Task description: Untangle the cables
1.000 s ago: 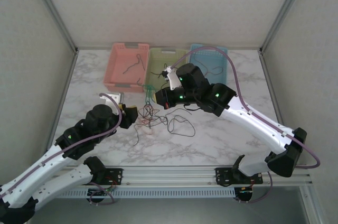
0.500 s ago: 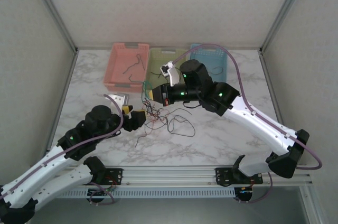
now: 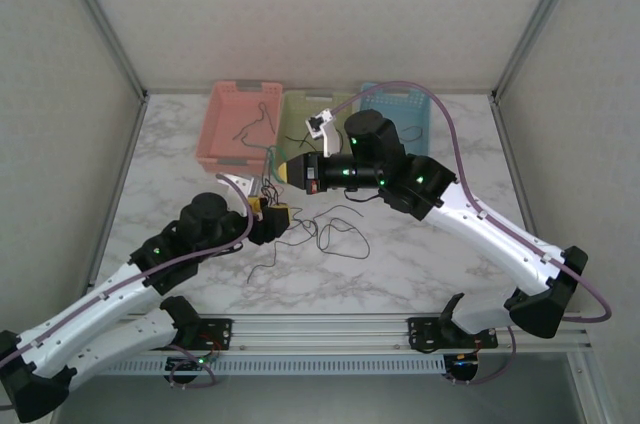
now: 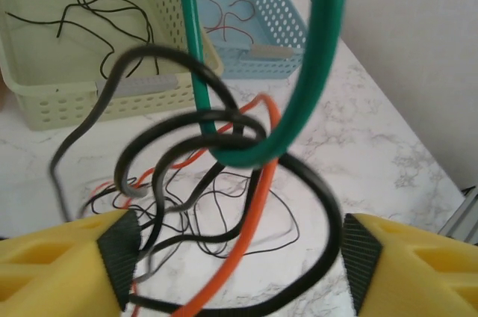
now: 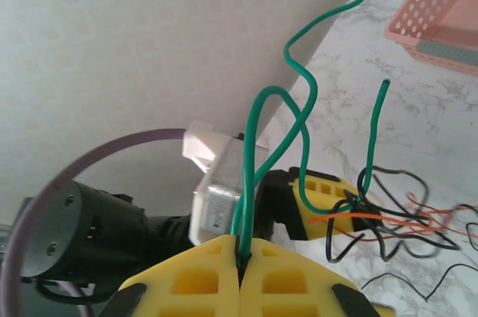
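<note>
My right gripper (image 5: pixel 240 259) is shut on a green cable (image 5: pixel 258 145), which it holds up in the air above the table. The green cable's loop (image 4: pixel 314 70) hooks black cables (image 4: pixel 328 212) and an orange one (image 4: pixel 258 205) and lifts them off the marble. My left gripper (image 4: pixel 239 265) stands open just under that loop. The black and orange cables pass between its pads (image 4: pixel 121 253) without being pinched. More thin black cables lie tangled on the table (image 3: pixel 335 234). In the top view the left gripper (image 3: pixel 272 219) is just below and left of the right gripper (image 3: pixel 290 172).
Three baskets stand at the back: pink (image 3: pixel 228 139), yellow-green (image 4: pixel 52 100) holding black cables, and blue (image 4: pixel 284 25) holding thin red-brown ones. Grey walls close in both sides. The left arm's lilac hose (image 3: pixel 200 249) curves over its wrist.
The right gripper has carried the green cable up and to the left. The left gripper has moved right and forward under the lifted loop, and its jaws have spread wider.
</note>
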{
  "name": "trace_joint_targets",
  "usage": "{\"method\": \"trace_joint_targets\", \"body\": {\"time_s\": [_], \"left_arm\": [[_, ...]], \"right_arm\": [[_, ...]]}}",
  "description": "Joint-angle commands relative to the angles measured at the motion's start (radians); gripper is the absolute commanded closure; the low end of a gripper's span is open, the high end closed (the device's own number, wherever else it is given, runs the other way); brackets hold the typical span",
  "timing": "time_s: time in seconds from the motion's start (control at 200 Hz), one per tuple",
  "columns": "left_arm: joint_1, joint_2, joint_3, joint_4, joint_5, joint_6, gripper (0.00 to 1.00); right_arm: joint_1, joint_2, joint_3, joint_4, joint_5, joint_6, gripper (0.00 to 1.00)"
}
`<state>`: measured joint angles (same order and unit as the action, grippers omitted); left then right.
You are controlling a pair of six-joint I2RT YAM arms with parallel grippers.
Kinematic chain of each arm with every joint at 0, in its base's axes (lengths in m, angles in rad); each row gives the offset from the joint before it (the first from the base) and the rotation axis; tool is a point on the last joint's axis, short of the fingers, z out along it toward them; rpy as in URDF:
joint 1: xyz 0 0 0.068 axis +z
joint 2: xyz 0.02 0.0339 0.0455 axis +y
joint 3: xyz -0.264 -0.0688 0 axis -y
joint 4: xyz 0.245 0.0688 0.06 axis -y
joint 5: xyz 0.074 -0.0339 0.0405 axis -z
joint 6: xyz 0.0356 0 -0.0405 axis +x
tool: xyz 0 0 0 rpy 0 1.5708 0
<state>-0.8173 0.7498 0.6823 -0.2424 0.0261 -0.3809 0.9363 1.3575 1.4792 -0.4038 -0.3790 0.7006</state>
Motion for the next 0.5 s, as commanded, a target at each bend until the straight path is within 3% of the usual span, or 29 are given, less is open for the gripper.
{"method": "trace_joint_targets", "body": {"time_s": [0.0,0.19,0.496], "left_arm": [[-0.002,0.003,-0.023,0.049,-0.002,0.011,0.36],[-0.002,0.004,-0.036,0.089,-0.011,0.0,0.53],[-0.003,-0.012,-0.036,0.079,-0.022,0.007,0.66]], "right_arm": [[-0.005,-0.042,0.023,0.046,-0.03,0.023,1.0],[-0.005,-0.066,-0.006,0.068,-0.044,0.045,1.0],[-0.005,-0.077,-0.021,0.064,-0.043,0.046,1.0]]}}
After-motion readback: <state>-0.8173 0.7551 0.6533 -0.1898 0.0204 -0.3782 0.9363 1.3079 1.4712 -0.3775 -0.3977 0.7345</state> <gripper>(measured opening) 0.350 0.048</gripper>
